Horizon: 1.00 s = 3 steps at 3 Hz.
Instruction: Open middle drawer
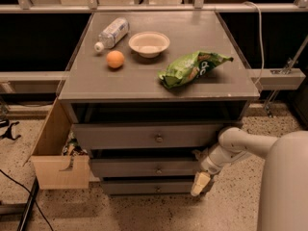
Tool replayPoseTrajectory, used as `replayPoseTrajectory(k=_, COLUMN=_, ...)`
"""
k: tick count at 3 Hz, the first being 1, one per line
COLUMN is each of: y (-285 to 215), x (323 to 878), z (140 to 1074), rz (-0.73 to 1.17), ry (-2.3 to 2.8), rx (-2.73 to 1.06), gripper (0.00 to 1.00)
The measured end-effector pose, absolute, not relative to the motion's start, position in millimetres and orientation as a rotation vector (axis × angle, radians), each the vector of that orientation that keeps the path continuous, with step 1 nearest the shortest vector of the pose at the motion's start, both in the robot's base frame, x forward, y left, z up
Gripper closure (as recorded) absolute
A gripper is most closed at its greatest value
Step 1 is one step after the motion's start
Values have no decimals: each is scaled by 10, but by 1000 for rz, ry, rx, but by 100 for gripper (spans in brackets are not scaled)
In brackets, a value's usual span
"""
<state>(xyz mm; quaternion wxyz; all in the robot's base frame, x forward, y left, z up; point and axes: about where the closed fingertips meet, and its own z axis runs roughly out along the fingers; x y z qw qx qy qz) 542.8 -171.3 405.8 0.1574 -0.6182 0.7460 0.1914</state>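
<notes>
The grey cabinet (159, 83) has three drawer fronts stacked under its top. The middle drawer (144, 168) is the medium grey front with a small round metal knob (159, 170) at its centre. It lies below the taller, wider top drawer (144, 136) and above the shortest bottom drawer (144, 187). My gripper (199, 182) is at the right end of the middle drawer, low beside the cabinet's right front corner. My white arm (236, 146) reaches in from the right. The gripper is well to the right of the knob.
On the cabinet top lie a plastic bottle (111, 32), an orange (115, 59), a white bowl (149, 43) and a green chip bag (191, 67). An open cardboard box (57, 170) stands on the floor at the left. A black cable (26, 203) runs across the floor.
</notes>
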Motion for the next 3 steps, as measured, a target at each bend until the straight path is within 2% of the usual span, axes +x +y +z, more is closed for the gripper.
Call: replayPoseTrajectory(k=3, y=-1813, x=5117, z=4261, rz=624, ry=2151, rx=-1791, gripper=0)
